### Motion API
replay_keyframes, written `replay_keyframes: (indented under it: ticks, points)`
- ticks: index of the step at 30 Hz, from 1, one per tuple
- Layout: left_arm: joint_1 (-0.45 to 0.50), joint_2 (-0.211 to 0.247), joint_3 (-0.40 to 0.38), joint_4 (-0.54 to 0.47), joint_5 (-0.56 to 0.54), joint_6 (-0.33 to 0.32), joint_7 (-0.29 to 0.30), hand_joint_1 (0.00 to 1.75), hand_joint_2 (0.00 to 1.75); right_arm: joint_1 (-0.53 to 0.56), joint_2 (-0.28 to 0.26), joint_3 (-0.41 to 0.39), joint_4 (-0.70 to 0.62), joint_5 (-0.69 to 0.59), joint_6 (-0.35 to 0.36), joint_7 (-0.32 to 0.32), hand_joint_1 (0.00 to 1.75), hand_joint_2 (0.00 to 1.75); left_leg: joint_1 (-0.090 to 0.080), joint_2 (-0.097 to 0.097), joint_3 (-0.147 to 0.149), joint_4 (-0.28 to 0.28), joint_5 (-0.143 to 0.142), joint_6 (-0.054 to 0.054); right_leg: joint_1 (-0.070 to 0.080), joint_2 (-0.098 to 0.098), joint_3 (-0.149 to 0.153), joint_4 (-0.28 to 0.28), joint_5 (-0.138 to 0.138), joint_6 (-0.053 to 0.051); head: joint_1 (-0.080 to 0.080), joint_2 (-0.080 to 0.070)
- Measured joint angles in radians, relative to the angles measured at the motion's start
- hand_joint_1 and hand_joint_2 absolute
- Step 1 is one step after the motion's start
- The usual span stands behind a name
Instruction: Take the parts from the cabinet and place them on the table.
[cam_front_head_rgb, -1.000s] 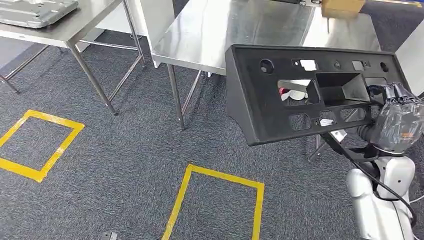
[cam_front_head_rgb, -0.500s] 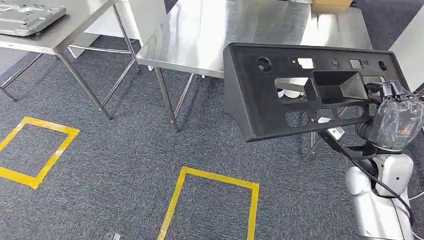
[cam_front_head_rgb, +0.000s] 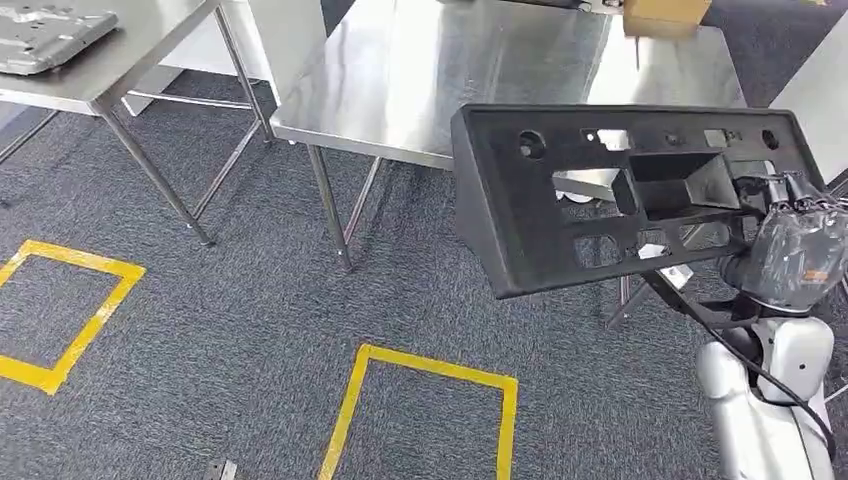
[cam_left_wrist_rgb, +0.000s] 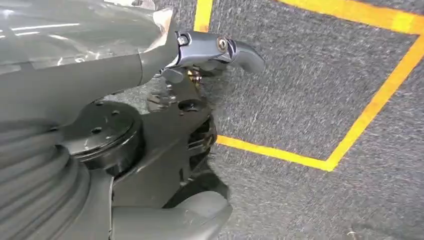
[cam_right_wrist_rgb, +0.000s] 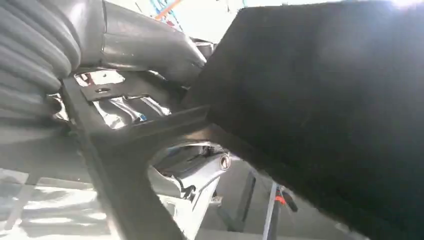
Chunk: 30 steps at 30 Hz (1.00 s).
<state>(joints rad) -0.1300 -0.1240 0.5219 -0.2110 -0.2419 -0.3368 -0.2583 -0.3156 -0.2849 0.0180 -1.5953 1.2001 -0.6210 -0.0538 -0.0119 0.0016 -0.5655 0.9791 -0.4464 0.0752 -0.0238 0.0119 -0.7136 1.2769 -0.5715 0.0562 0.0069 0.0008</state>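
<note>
Gripped at its right end by the right hand (cam_front_head_rgb: 795, 245), black panel (cam_front_head_rgb: 560, 200) held clear of the table (cam_front_head_rgb: 440, 70) edge for setting down; left hand (cam_left_wrist_rgb: 200, 55) hanging, grasp unclear.

Dark grey carpet (cam_front_head_rgb: 230, 300) covers floor. Yellow tape square (cam_front_head_rgb: 425, 410) marked on carpet, near bottom centre of head view; second yellow tape square (cam_front_head_rgb: 55, 310) off to its left. Cardboard box (cam_front_head_rgb: 665, 15) sits at far edge of steel tabletop. Grey metal tray (cam_front_head_rgb: 45, 25) lies on second steel table (cam_front_head_rgb: 130, 60) at upper left.
</note>
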Motion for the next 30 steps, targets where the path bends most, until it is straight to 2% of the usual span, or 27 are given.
replay_keyframes:
  ticks: [1,2,3,4,5,6,7,9,10,12,13,14,15,16,17,19,20,21,22,23,24,25,26,27,28,29,30]
  points:
    - [0.001,-0.001,0.0,0.0,0.0,0.0,0.0,0.0,1.75,0.003,0.0,0.0,0.0,0.0,0.0,0.0,1.75,1.75,0.002,0.0,0.011,0.0,-0.009,-0.005,-0.006,-0.001,0.012,-0.056,0.038,0.019,0.001,0.0]
    - [0.001,-0.003,0.0,0.0,0.0,-0.001,0.0,0.0,1.75,0.004,-0.002,-0.001,0.0,0.0,0.0,0.0,1.75,1.75,0.005,0.0,0.021,0.002,-0.017,-0.01,-0.011,-0.003,0.035,-0.127,0.082,0.035,0.0,0.0]
    - [0.0,-0.003,0.0,0.0,0.0,-0.003,0.0,0.0,1.75,0.004,-0.003,-0.002,-0.002,0.0,0.0,0.0,1.75,1.75,0.009,0.0,0.035,0.004,-0.03,-0.018,-0.018,-0.011,0.075,-0.235,0.145,0.052,0.001,0.0]
    - [0.001,-0.001,0.0,0.0,0.0,-0.003,0.0,0.0,1.75,0.007,-0.003,-0.003,-0.002,0.0,0.0,0.0,1.75,1.75,0.007,0.001,0.042,0.006,-0.039,-0.027,-0.016,-0.025,0.084,-0.26,0.168,0.048,0.003,0.0]
    - [0.0,0.0,0.0,0.0,0.0,-0.003,0.0,0.0,1.75,0.006,-0.003,-0.004,-0.003,-0.001,0.0,0.0,1.75,1.75,0.006,0.001,0.045,0.011,-0.046,-0.033,-0.004,-0.03,0.078,-0.271,0.132,0.024,0.005,0.0]
    - [-0.001,0.0,0.0,0.0,0.0,-0.005,0.0,0.0,1.75,0.008,-0.003,-0.004,-0.003,-0.002,0.0,0.0,1.75,1.75,0.003,0.004,0.041,0.01,-0.054,-0.042,0.001,-0.03,0.097,-0.265,0.149,0.001,0.004,0.0]
    - [0.0,-0.002,0.0,0.0,0.0,-0.006,0.0,0.0,1.75,0.016,-0.003,-0.008,-0.009,-0.003,0.0,0.001,1.75,1.75,0.003,0.007,0.049,0.018,-0.059,-0.048,-0.005,-0.026,0.093,-0.267,0.146,-0.02,0.002,0.0]
    - [-0.006,-0.001,0.0,-0.001,0.0,-0.008,0.0,0.0,1.75,0.025,-0.005,-0.012,-0.019,-0.003,-0.001,0.001,1.75,1.75,0.012,0.009,0.042,0.034,-0.066,-0.053,-0.009,-0.018,0.108,-0.265,0.141,-0.034,0.001,0.0]
    - [-0.007,-0.001,0.0,-0.001,0.0,-0.01,0.0,0.0,1.75,0.027,-0.008,-0.017,-0.03,-0.004,-0.001,0.001,1.75,1.75,0.014,0.007,0.019,0.083,-0.066,-0.057,-0.007,-0.016,0.115,-0.265,0.135,-0.044,0.001,0.0]
    - [-0.008,-0.003,0.0,0.0,0.0,-0.012,0.001,0.0,1.75,0.035,-0.008,-0.019,-0.04,-0.005,-0.001,0.002,1.75,1.75,0.016,0.006,-0.072,0.228,-0.105,-0.067,-0.002,-0.015,0.131,-0.265,0.122,-0.061,0.001,0.0]
    - [-0.007,-0.003,0.0,0.0,-0.001,-0.012,0.002,0.0,1.75,0.043,-0.008,-0.019,-0.045,-0.005,-0.001,0.002,1.75,1.75,0.016,0.006,-0.123,0.294,-0.136,-0.071,0.0,-0.012,0.139,-0.265,0.113,-0.063,0.0,0.0]
    - [-0.005,-0.003,0.0,0.0,-0.001,-0.012,0.002,0.0,1.75,0.052,-0.008,-0.02,-0.048,-0.004,-0.002,0.002,1.75,1.75,0.016,0.006,-0.162,0.331,-0.156,-0.071,0.002,-0.009,0.149,-0.265,0.105,-0.064,0.0,0.0]
    - [-0.005,-0.003,0.0,0.0,-0.001,-0.013,0.003,0.0,1.75,0.059,-0.008,-0.021,-0.05,-0.004,-0.002,0.002,1.75,1.75,0.016,0.006,-0.186,0.331,-0.159,-0.069,0.004,-0.006,0.161,-0.265,0.095,-0.064,0.001,0.0]
    - [-0.005,-0.003,0.0,0.0,-0.001,-0.014,0.003,0.0,1.75,0.063,-0.008,-0.021,-0.053,-0.003,-0.002,0.002,1.75,1.75,0.015,0.006,-0.187,0.296,-0.137,-0.063,0.005,-0.003,0.174,-0.266,0.086,-0.064,0.0,0.0]
    - [-0.006,-0.003,0.0,0.0,-0.002,-0.015,0.003,0.0,1.75,0.066,-0.008,-0.021,-0.057,-0.002,-0.001,0.002,1.75,1.75,0.013,0.005,-0.17,0.226,-0.088,-0.055,0.006,-0.001,0.189,-0.266,0.075,-0.062,0.001,0.0]
    - [-0.006,-0.002,-0.002,0.0,-0.005,-0.015,0.003,0.0,1.75,0.069,-0.006,-0.022,-0.066,0.009,0.0,0.002,1.75,1.75,0.004,0.002,-0.119,0.06,0.051,-0.027,0.006,0.002,0.206,-0.271,0.056,-0.06,0.001,0.0]
    - [-0.006,0.001,-0.002,0.0,-0.006,-0.015,0.003,0.0,1.75,0.07,-0.003,-0.022,-0.066,0.017,0.002,0.003,1.75,1.75,-0.003,-0.012,-0.116,0.048,0.067,-0.021,0.012,0.008,0.222,-0.27,0.046,-0.051,0.003,0.0]
    - [-0.006,0.0,-0.003,0.0,-0.009,-0.016,0.003,0.0,1.75,0.072,-0.001,-0.022,-0.068,0.022,0.002,0.005,1.75,1.75,-0.004,-0.015,-0.108,0.043,0.057,-0.017,0.011,0.011,0.22,-0.279,0.041,-0.044,0.002,0.0]
    - [-0.007,0.0,-0.006,0.0,-0.009,-0.016,0.003,0.0,1.75,0.077,0.003,-0.023,-0.071,0.032,0.003,0.008,1.75,1.75,-0.006,-0.015,-0.101,0.032,0.06,-0.012,0.014,0.012,0.239,-0.272,0.048,-0.038,0.001,0.0]
    - [-0.008,-0.001,-0.009,0.0,-0.009,-0.016,0.004,0.0,1.75,0.08,0.004,-0.024,-0.073,0.039,0.004,0.01,1.75,1.75,-0.007,-0.015,-0.093,0.025,0.057,-0.007,0.016,0.012,0.24,-0.266,0.057,-0.021,0.002,0.0]
    - [-0.008,-0.002,-0.01,0.0,-0.01,-0.016,0.004,0.0,1.75,0.079,0.004,-0.027,-0.076,0.042,0.004,0.012,1.75,1.75,-0.007,-0.016,-0.08,0.022,0.054,-0.001,0.018,0.011,0.245,-0.264,0.057,-0.02,0.002,0.0]
    - [-0.009,-0.003,-0.015,0.0,-0.01,-0.017,0.006,0.0,1.75,0.08,0.006,-0.031,-0.08,0.047,0.005,0.016,1.75,1.75,-0.002,-0.015,-0.05,0.007,0.053,0.0,0.014,0.006,0.232,-0.236,0.043,-0.019,0.002,0.0]
    - [-0.01,-0.003,-0.016,0.0,-0.01,-0.017,0.006,0.0,1.75,0.075,0.007,-0.033,-0.082,0.047,0.007,0.019,1.75,1.75,-0.002,-0.016,-0.042,0.005,0.047,0.005,0.013,0.002,0.209,-0.181,0.033,-0.018,0.003,0.0]
    - [-0.012,-0.003,-0.017,0.0,-0.01,-0.017,0.006,0.0,1.75,0.075,0.007,-0.036,-0.083,0.046,0.008,0.021,1.75,1.75,-0.001,-0.016,-0.038,0.005,0.041,0.009,0.013,0.001,0.162,-0.109,0.009,-0.024,0.005,0.0]
    - [-0.012,-0.004,-0.018,0.0,-0.011,-0.017,0.009,0.0,1.75,0.078,0.008,-0.041,-0.083,0.042,0.011,0.022,1.75,1.75,-0.001,-0.017,-0.033,0.005,0.035,0.01,0.01,0.001,0.122,-0.055,-0.018,-0.023,0.005,0.0]
    - [-0.012,-0.005,-0.019,0.0,-0.011,-0.017,0.01,0.0,1.75,0.085,0.007,-0.044,-0.083,0.04,0.014,0.022,1.75,1.75,-0.001,-0.019,-0.026,0.006,0.025,0.01,0.008,0.001,0.068,0.009,-0.056,-0.027,0.006,0.0]
    - [-0.009,-0.005,-0.019,0.0,-0.012,-0.017,0.012,0.0,1.75,0.089,0.007,-0.045,-0.083,0.044,0.014,0.022,1.75,1.75,-0.001,-0.02,-0.017,0.006,0.017,0.008,0.007,0.001,0.045,0.022,-0.061,-0.017,0.006,0.0]
